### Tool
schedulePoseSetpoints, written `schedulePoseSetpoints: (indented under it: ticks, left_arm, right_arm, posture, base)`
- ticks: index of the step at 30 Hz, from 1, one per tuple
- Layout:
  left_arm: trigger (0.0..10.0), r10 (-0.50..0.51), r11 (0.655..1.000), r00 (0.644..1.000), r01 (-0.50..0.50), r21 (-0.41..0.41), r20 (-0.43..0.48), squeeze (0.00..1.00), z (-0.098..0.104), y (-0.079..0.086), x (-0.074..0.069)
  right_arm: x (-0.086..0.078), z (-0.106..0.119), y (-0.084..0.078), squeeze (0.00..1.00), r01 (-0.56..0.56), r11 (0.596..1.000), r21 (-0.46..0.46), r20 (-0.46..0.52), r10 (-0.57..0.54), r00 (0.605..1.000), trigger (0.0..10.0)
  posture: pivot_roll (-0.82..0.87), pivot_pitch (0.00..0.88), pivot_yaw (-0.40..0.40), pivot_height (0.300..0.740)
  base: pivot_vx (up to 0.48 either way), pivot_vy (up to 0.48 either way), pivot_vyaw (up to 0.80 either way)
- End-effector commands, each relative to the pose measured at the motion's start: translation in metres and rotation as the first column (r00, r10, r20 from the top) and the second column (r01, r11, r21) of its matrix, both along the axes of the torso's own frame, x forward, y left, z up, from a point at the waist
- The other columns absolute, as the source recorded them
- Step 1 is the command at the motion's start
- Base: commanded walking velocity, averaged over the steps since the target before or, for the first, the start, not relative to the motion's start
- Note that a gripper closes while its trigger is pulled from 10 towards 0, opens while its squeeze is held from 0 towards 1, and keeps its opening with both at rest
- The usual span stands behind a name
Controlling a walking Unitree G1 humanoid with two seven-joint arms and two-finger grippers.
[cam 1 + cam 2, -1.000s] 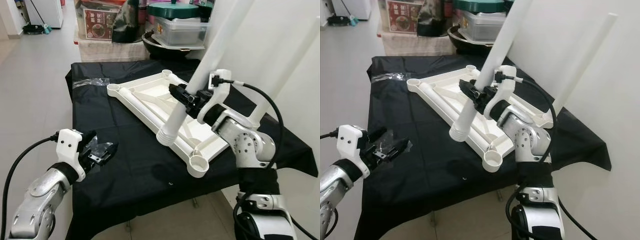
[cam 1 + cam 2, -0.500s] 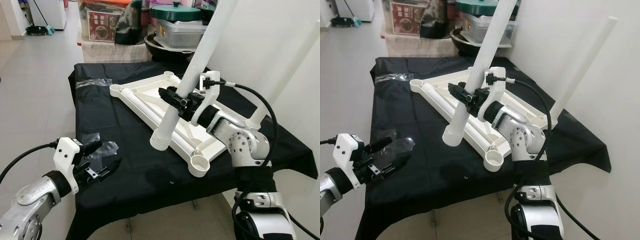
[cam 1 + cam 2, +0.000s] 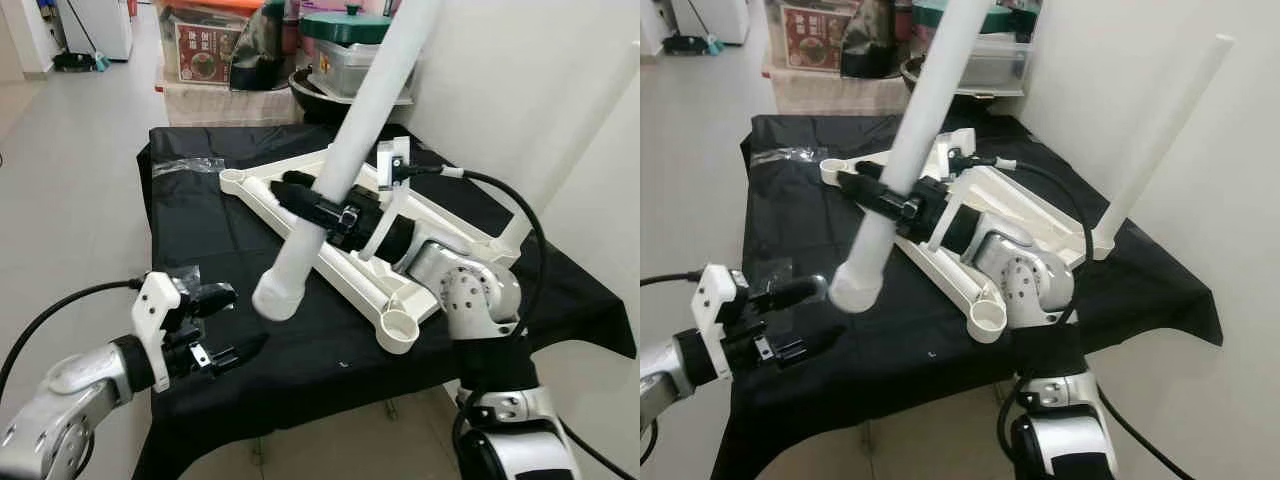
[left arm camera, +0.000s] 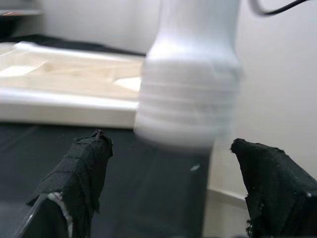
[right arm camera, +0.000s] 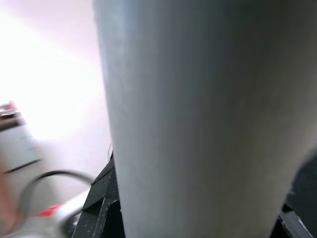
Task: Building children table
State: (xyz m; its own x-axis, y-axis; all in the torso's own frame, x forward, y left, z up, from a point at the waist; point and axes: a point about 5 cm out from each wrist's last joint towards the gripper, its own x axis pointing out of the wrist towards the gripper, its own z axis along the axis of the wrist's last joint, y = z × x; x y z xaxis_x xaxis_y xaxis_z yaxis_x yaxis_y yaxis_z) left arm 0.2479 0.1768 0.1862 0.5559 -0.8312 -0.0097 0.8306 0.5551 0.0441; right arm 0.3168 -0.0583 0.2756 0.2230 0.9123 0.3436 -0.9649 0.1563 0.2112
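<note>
Our left gripper (image 3: 228, 322) hovers over the near-left edge of the worktop (image 3: 215, 225), w/ its black fingers (image 4: 81, 171) spread wide apart & holding nothing; the ribbed end of the table leg (image 3: 345, 165) sits just ahead, in line w/ the gap. Further back on the black cloth we see a clear plastic bag (image 3: 180, 165). Mid-worktop the white tabletop (image 3: 345, 235) lies upside down. Our right gripper (image 3: 318, 208) has its fingers clamped round the leg mid-shaft, tilted, lower end off the cloth. At right, another leg (image 3: 1160, 130) stands upright in a corner socket.
</note>
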Motion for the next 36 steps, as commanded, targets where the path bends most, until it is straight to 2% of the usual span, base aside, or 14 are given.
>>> schedulePoseSetpoints:
  ticks: [1,8,13,16,17,18,19,20,21,22,26,28,36]
  left_arm:
    - [10.0,-0.098,0.995,0.995,0.098,0.001,-0.017,0.0,0.004,-0.008,-0.002]
    - [10.0,-0.202,0.979,0.979,0.201,-0.041,-0.013,0.0,0.016,-0.021,0.002]
    - [10.0,-0.269,0.961,0.963,0.266,-0.074,-0.031,0.0,0.017,-0.031,-0.001]
    - [10.0,-0.331,0.941,0.942,0.325,-0.091,-0.06,0.0,0.015,-0.037,-0.006]
    - [10.0,-0.331,0.941,0.942,0.325,-0.091,-0.06,0.0,0.015,-0.037,-0.006]
    - [10.0,-0.371,0.926,0.926,0.363,-0.102,-0.069,0.0,0.016,-0.041,-0.011]
    - [10.0,-0.371,0.926,0.926,0.363,-0.102,-0.069,0.0,0.016,-0.041,-0.011]
    - [10.0,-0.387,0.919,0.919,0.379,-0.106,-0.07,0.0,0.018,-0.043,-0.013]
    - [10.0,-0.4,0.914,0.914,0.391,-0.111,-0.069,0.0,0.02,-0.044,-0.014]
    - [10.0,-0.4,0.914,0.914,0.391,-0.111,-0.069,0.0,0.02,-0.044,-0.014]
    - [10.0,-0.443,0.89,0.895,0.431,-0.153,-0.055,0.0,0.031,-0.048,-0.016]
    - [10.0,-0.451,0.882,0.891,0.438,-0.174,-0.048,0.0,0.036,-0.049,-0.016]
    - [10.0,-0.478,0.866,0.876,0.459,-0.198,-0.059,0.0,0.039,-0.052,-0.017]
  right_arm:
    - [-0.012,0.01,0.012,0.0,-0.129,0.992,0.003,0.066,0.128,0.99,10.0]
    - [-0.025,0.009,0.027,0.0,-0.258,0.966,0.004,0.1,0.256,0.961,10.0]
    - [-0.031,0.013,0.03,0.0,-0.356,0.931,0.076,0.089,0.349,0.933,10.0]
    - [-0.038,0.025,0.031,0.0,-0.462,0.871,0.165,0.1,0.452,0.887,10.0]
    - [-0.038,0.025,0.031,0.0,-0.462,0.871,0.165,0.1,0.452,0.887,10.0]
    - [-0.045,0.033,0.036,0.0,-0.532,0.819,0.216,0.108,0.521,0.847,10.0]
    - [-0.045,0.033,0.036,0.0,-0.532,0.819,0.216,0.108,0.521,0.847,10.0]
    - [-0.048,0.035,0.038,0.0,-0.56,0.797,0.228,0.113,0.549,0.828,10.0]
    - [-0.052,0.036,0.042,0.0,-0.585,0.778,0.229,0.12,0.574,0.81,10.0]
    - [-0.052,0.036,0.042,0.0,-0.585,0.778,0.229,0.12,0.574,0.81,10.0]
    - [-0.073,0.032,0.06,0.0,-0.693,0.689,0.211,0.136,0.682,0.719,10.0]
    - [-0.081,0.028,0.065,0.0,-0.724,0.664,0.189,0.151,0.709,0.689,10.0]
    - [-0.086,0.018,0.07,0.0,-0.748,0.654,0.116,0.168,0.729,0.664,10.0]
  posture:
    - [0.18,0.0,-0.149,0.74]
    - [0.18,0.0,-0.152,0.74]
    - [0.18,0.0,-0.15,0.74]
    - [0.18,0.0,-0.152,0.74]
    - [0.18,0.0,-0.152,0.74]
    - [0.18,0.0,-0.152,0.74]
    - [0.18,0.0,-0.152,0.74]
    - [0.19,0.0,-0.157,0.74]
    - [0.19,0.0,-0.157,0.74]
    - [0.19,0.0,-0.157,0.74]
    - [0.2,0.0,-0.166,0.74]
    - [0.2,0.0,-0.166,0.74]
    - [0.21,0.0,-0.171,0.74]
  base:
    - [0.0,0.0,0.0]
    - [0.0,0.0,0.0]
    - [0.0,0.0,0.0]
    - [0.0,0.0,0.0]
    - [0.0,0.0,0.0]
    - [0.0,0.0,0.0]
    - [0.0,0.0,0.0]
    - [0.0,0.0,0.0]
    - [0.0,0.0,0.0]
    - [0.0,0.0,0.0]
    - [0.0,0.0,0.0]
    - [0.0,0.0,0.0]
    - [0.0,0.0,0.0]
